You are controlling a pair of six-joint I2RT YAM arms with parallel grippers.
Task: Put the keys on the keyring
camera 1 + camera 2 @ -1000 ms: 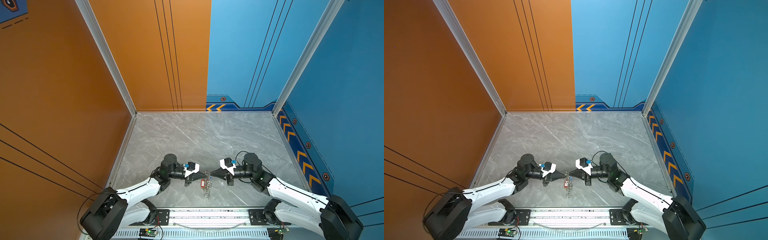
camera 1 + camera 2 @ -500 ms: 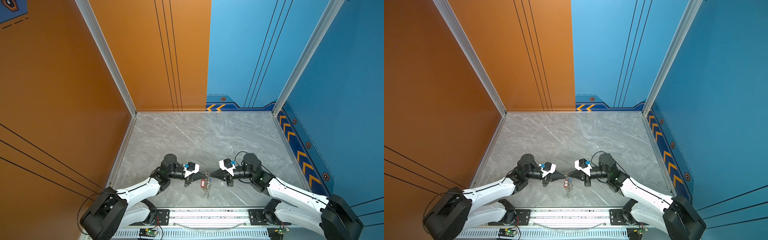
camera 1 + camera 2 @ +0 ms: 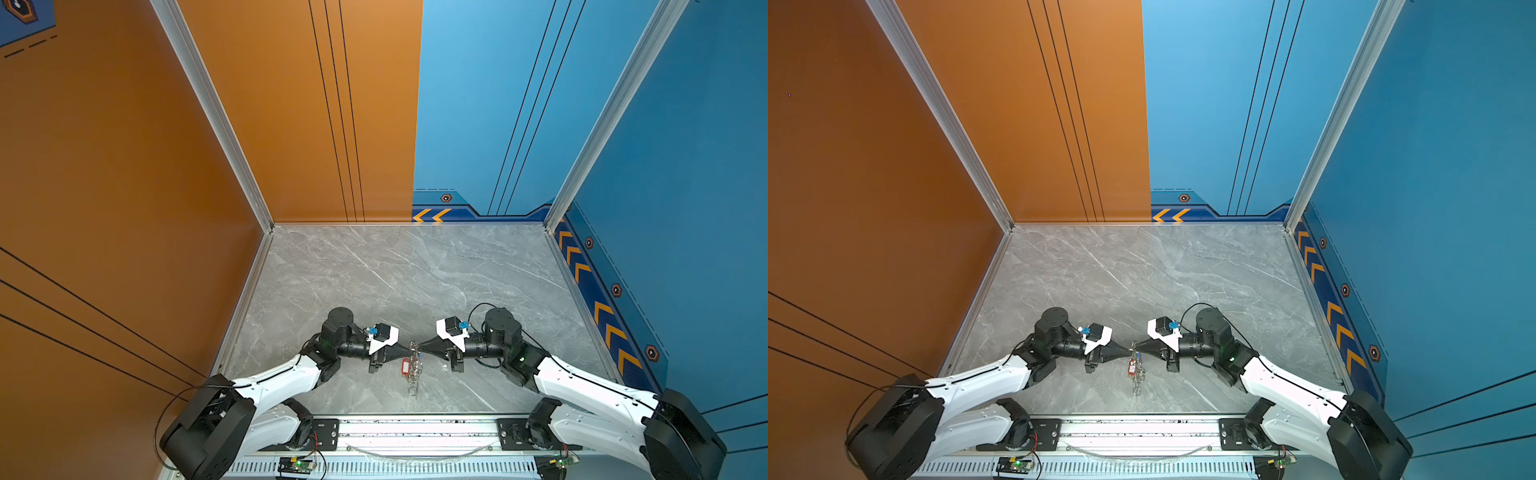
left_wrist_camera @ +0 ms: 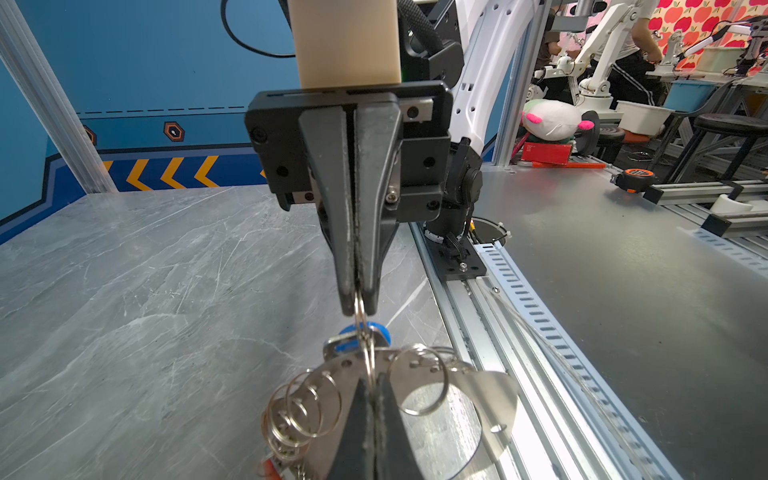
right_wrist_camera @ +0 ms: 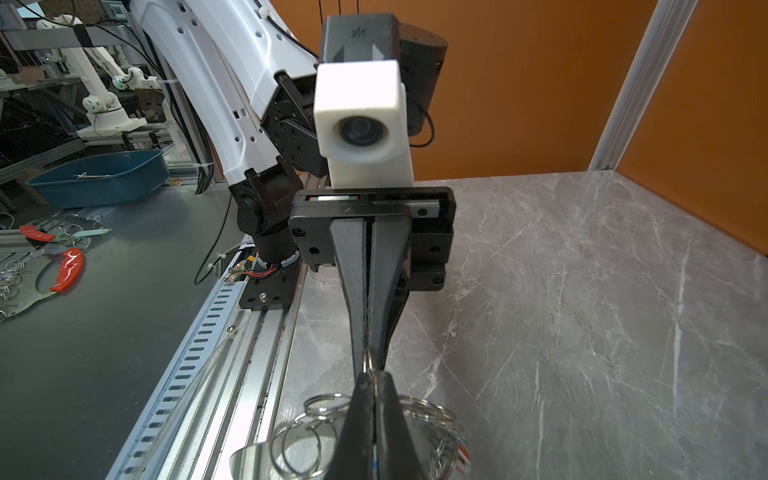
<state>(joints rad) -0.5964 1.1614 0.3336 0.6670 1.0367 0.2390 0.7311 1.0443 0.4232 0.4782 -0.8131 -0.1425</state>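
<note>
Low over the table's front middle, my left gripper (image 3: 409, 353) (image 3: 1128, 353) and right gripper (image 3: 417, 352) (image 3: 1138, 353) meet tip to tip. Both are shut on one silver split ring (image 4: 360, 328) of the keyring (image 3: 413, 374) (image 3: 1137, 374), whose grey oval plate (image 4: 492, 395) (image 5: 253, 455) hangs below them, edged with several loose rings (image 4: 299, 409). A key with a blue tag (image 4: 360, 337) hangs by the pinched ring. A key with a red tag (image 3: 405, 368) (image 3: 1131, 369) dangles from the plate's left side. In the wrist views my own fingers hide the plate's middle.
Grey marble table (image 3: 395, 282) walled orange on the left and blue on the right, the back wall half of each. An aluminium rail (image 3: 415, 432) runs along the front edge under both arm bases. Beyond it a dark bench carries a blue bin (image 5: 99, 174) and red-handled tools (image 5: 66, 270).
</note>
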